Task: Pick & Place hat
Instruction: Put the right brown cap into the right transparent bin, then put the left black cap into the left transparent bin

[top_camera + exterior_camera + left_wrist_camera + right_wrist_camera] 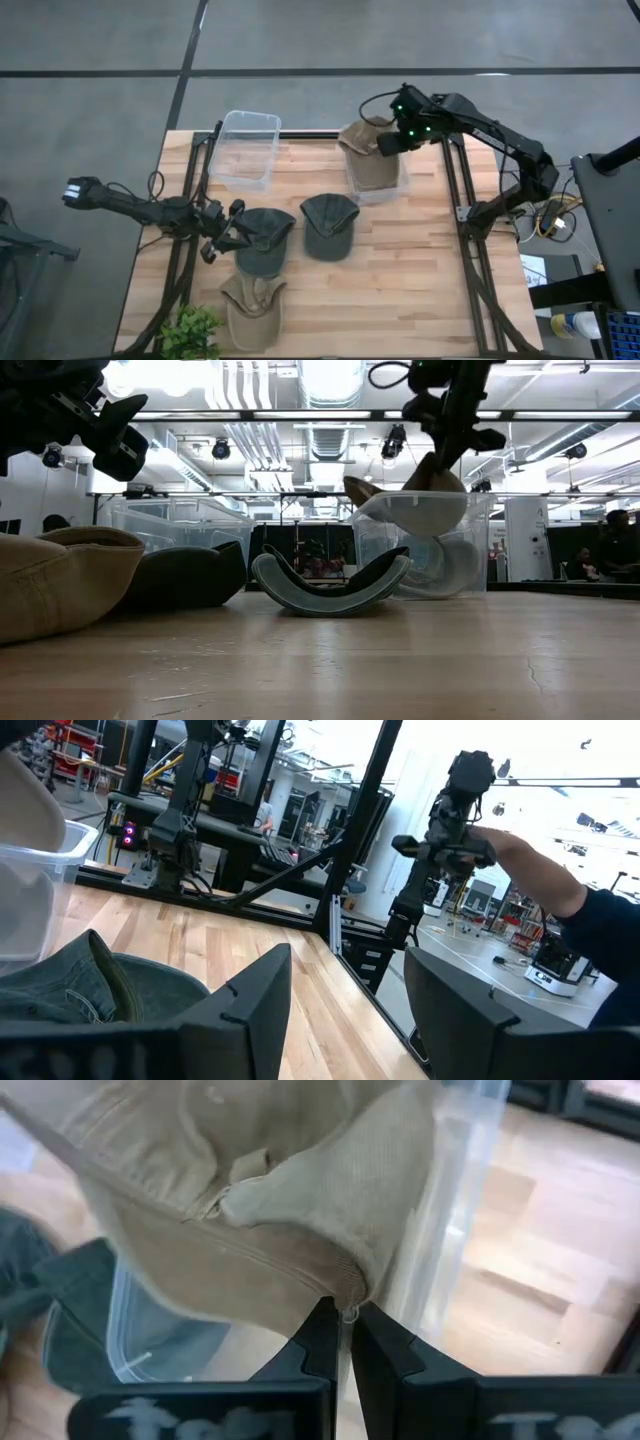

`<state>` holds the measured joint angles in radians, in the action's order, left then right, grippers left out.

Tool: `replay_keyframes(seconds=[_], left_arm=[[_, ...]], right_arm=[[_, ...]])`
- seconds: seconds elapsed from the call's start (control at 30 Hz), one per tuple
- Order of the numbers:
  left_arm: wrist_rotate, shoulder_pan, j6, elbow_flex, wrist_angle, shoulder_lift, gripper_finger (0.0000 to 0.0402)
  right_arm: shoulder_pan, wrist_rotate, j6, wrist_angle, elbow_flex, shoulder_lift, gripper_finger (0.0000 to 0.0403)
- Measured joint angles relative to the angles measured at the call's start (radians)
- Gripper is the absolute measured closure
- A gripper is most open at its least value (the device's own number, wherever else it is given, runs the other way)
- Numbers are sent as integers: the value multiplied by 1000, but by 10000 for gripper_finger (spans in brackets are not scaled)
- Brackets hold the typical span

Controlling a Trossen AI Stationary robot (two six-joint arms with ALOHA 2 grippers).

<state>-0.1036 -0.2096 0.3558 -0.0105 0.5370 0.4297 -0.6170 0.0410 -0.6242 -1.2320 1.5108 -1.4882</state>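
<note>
The table (400,270) is a broad top of pale wooden planks with visible seams and grain, framed by dark metal rails. On it stand two clear plastic bins with rounded corners: an empty bin (246,148) toward the far left, and a second bin (384,186) toward the far right, its thin glossy walls half covered from above by the hat held over it.

That tan hat (366,155) is soft woven cloth with a stitched seam and a folded edge; it hangs above and partly within the second bin, gathered into loose folds. The right gripper (345,1320) is clenched on the hat's rim, its two dark fingers pressed together with the cloth pinched between their tips.

Three more hats lie on the planks. A dark green cap (329,225) rests near the middle, its curved brim showing a lighter underside in the low view. A second dark cap (264,238) lies just left of it, partly hidden by the left gripper (222,235). Another tan cap (252,308) lies at the near edge, beside a small leafy green plant (190,332) cut off by the picture's border.

The left gripper hovers well above the table beside the second dark cap with its blocky fingers spread apart, holding nothing.

No writing or brand can be read on any hat.
</note>
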Motion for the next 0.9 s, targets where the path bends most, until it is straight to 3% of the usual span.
replay_keyframes(seconds=[0.5,0.9], left_arm=[[0,-1,0,0,0,0,213],[0,0,0,0,0,0,213]], right_arm=[[1,19,3,-43,0,-116,383],[2,15,14,-52,11,-84,250]])
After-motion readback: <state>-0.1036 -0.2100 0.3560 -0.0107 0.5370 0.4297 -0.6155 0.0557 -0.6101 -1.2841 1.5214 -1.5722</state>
